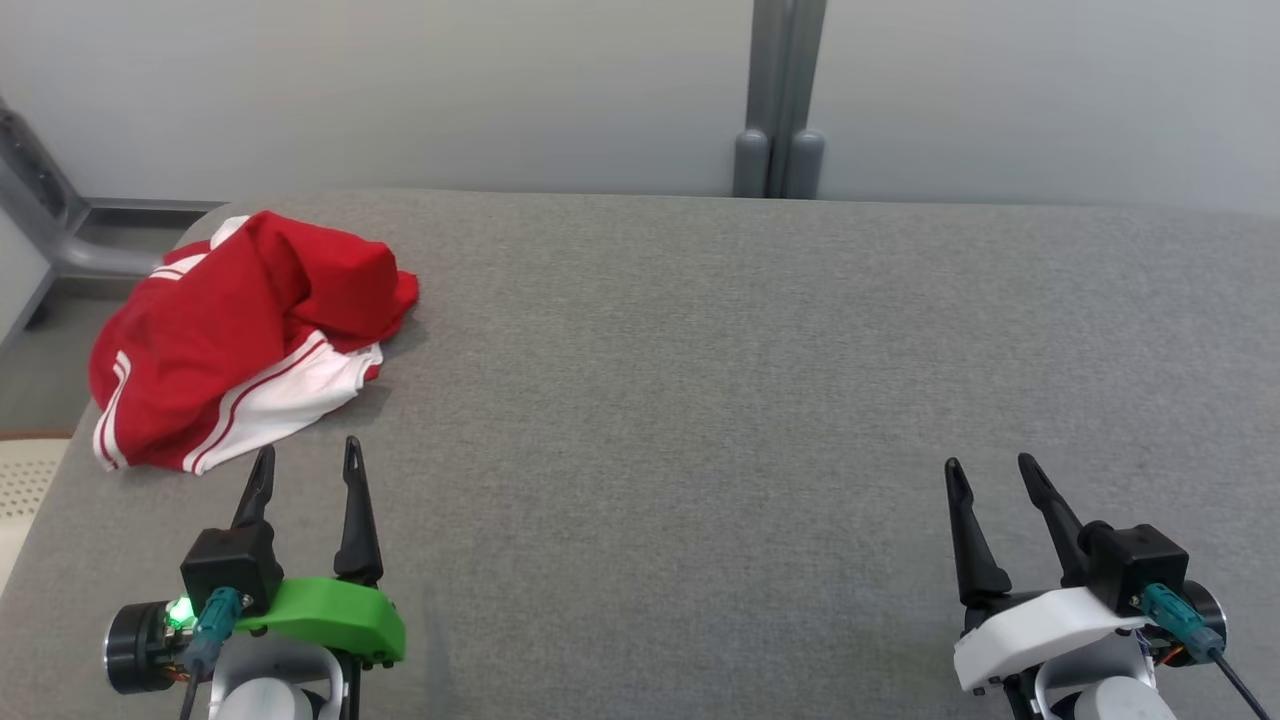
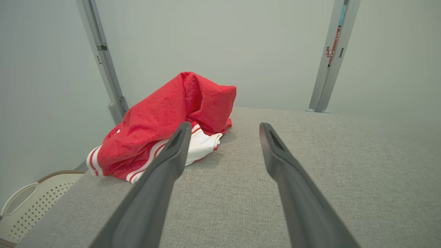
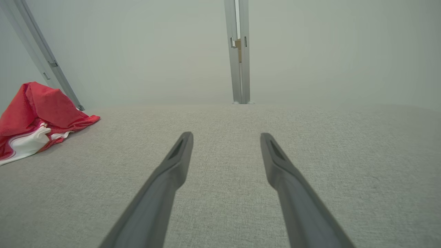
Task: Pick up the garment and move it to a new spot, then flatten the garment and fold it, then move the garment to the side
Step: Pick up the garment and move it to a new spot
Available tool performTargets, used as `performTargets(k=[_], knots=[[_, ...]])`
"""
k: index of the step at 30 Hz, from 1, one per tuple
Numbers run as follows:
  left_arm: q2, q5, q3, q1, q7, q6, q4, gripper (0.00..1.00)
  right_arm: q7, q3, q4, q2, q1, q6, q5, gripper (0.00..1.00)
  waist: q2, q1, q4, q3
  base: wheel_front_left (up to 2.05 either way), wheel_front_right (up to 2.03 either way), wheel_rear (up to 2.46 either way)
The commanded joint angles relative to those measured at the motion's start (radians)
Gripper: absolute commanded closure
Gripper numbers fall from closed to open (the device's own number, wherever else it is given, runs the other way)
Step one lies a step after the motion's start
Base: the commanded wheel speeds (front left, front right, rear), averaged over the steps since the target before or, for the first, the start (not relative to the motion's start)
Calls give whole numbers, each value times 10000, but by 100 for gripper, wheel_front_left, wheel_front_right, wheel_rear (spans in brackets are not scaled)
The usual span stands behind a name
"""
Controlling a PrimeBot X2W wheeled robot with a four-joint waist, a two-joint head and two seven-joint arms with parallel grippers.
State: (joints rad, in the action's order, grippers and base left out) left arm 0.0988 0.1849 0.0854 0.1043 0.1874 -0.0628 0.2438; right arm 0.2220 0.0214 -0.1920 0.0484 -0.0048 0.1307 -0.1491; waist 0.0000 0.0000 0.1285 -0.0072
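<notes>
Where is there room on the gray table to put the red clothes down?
Bare table stretches from the garment to the right edge, between the wall and the left pincer and right pincer. Crowded: the far left corner.

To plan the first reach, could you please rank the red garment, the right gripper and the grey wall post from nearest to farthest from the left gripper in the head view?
From the left gripper:
1. Red garment: just ahead, slightly left.
2. Right gripper: across the table, far right.
3. Grey wall post: beyond the table's back edge.

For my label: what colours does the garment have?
Garment: red, white striped trim; head view best.
</notes>
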Motion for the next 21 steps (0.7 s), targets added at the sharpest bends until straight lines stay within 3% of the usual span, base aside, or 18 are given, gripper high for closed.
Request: performTargets(k=[1, 13, 21], knots=[[75, 74, -43, 20, 83, -85, -33, 0, 74, -3, -31, 34, 76, 1, -85, 0, 0, 0, 639, 79, 0, 0, 0], [371, 294, -344, -58, 295, -165, -26, 0, 258, 111, -277, 35, -14, 1, -195, 0, 0, 0, 2820, 177, 0, 0, 0], [487, 411, -586, -300, 342, -354, -232, 0, 301, 316, -372, 37, -139, 1, -170, 0, 0, 0, 3910, 266, 0, 0, 0]])
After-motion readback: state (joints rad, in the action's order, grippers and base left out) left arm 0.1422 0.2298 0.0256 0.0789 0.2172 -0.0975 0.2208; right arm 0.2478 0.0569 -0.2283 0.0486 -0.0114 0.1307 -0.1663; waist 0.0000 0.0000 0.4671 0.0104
